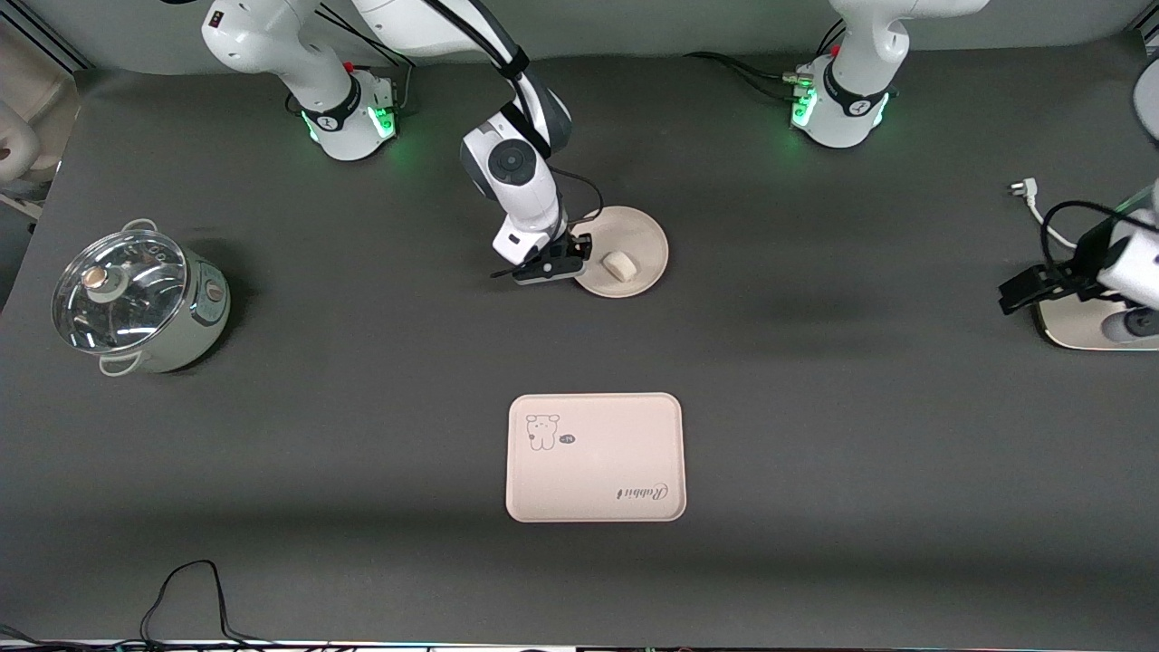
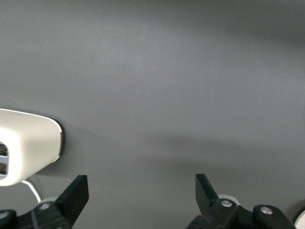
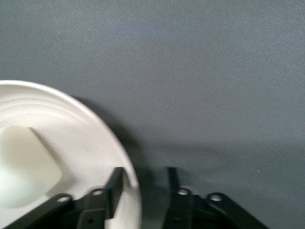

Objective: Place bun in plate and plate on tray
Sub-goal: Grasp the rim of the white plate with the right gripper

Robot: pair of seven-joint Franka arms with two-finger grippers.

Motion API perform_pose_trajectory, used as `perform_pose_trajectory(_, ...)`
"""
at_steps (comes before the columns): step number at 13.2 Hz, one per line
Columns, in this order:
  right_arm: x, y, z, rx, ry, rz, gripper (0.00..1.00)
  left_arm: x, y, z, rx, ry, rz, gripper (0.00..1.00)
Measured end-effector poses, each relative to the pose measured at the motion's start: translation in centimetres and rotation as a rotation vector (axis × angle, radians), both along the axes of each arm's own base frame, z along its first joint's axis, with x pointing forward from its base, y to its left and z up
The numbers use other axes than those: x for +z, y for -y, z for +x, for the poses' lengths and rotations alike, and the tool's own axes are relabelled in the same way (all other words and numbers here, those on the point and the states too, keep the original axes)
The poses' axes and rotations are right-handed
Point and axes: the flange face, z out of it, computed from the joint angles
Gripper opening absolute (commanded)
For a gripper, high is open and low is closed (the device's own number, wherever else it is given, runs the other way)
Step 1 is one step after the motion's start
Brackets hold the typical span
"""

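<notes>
The bun (image 1: pixel 619 265) lies in the round cream plate (image 1: pixel 645 237), which sits on the table, farther from the front camera than the tray (image 1: pixel 595 457). The tray is bare. My right gripper (image 1: pixel 554 264) is down at the plate's rim on the side toward the right arm's end. In the right wrist view the gripper (image 3: pixel 143 183) is open, with one finger inside the plate (image 3: pixel 86 133) and one outside, astride the rim. The bun (image 3: pixel 26 167) shows close by. My left gripper (image 1: pixel 1019 294) is moving, open and empty at the left arm's end of the table, also seen in its wrist view (image 2: pixel 141 195).
A pot with a glass lid (image 1: pixel 136 299) stands at the right arm's end. A cream appliance base (image 1: pixel 1077 328) sits under the left arm, and shows as a white body (image 2: pixel 24 148) in the left wrist view. A white plug and cable (image 1: pixel 1023 190) lie near it.
</notes>
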Motion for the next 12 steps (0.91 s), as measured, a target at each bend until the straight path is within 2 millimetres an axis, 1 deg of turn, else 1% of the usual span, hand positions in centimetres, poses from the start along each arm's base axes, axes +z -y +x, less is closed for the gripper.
perform_pose_trajectory(1, 0.1, -0.1, 0.0, -0.002, 0.001, 0.003, 0.0, 1.1, 0.4, 0.1, -0.006, 0.006, 0.0, 1.0)
perform_pose_trajectory(2, 0.3, -0.2, 0.1, -0.008, 0.001, 0.01, 0.0, 1.6, 0.9, 0.1, -0.015, 0.006, 0.0, 1.0)
perform_pose_trajectory(3, 0.8, -0.3, 0.1, -0.016, 0.002, 0.022, 0.0, 1.8, 1.4, 0.1, -0.022, 0.002, 0.0, 1.0)
perform_pose_trajectory(5, 0.8, -0.3, 0.1, -0.02, 0.001, 0.025, 0.0, 1.7, 2.2, 0.1, -0.037, -0.004, 0.0, 1.0)
perform_pose_trajectory(6, 0.9, -0.3, 0.1, -0.021, 0.001, 0.025, 0.0, 1.6, 2.3, 0.1, -0.037, -0.014, 0.0, 1.0)
perform_pose_trajectory(8, 1.0, -0.5, 0.3, -0.021, 0.004, 0.029, 0.0, 1.7, 1.7, 0.1, -0.028, -0.016, 0.001, 1.0)
perform_pose_trajectory(9, 1.4, -0.7, 0.4, -0.021, 0.008, 0.037, 0.0, 1.9, 1.5, 0.1, -0.023, -0.016, 0.001, 1.0)
perform_pose_trajectory(10, 2.1, -1.0, 0.6, -0.025, 0.011, 0.05, 0.0, 2.0, 1.3, 0.1, -0.02, -0.014, 0.001, 1.0)
perform_pose_trajectory(12, 4.0, -1.9, 1.0, -0.048, -0.013, 0.084, 0.0, 2.2, 1.2, 0.1, -0.018, -0.015, 0.001, 1.0)
